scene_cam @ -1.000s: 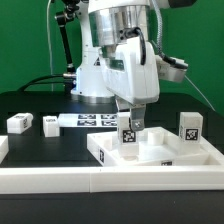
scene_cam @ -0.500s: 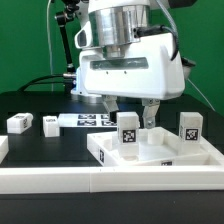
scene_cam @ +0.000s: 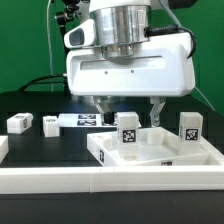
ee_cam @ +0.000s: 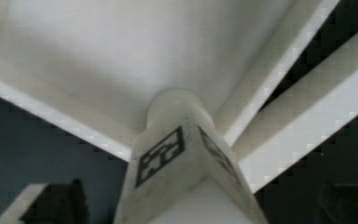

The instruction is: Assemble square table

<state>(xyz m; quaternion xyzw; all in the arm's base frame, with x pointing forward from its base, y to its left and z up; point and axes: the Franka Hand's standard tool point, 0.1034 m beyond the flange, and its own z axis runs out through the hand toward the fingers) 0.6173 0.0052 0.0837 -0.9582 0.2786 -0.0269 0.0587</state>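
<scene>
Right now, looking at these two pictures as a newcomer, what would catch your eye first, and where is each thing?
The big white gripper fills the middle of the exterior view, its jaws open either side of an upright tagged leg. That leg stands on the square table top, with a second leg upright at the exterior view's right.

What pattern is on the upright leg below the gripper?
The leg is white and carries a black-and-white square tag; the exterior view shows it best.
</scene>
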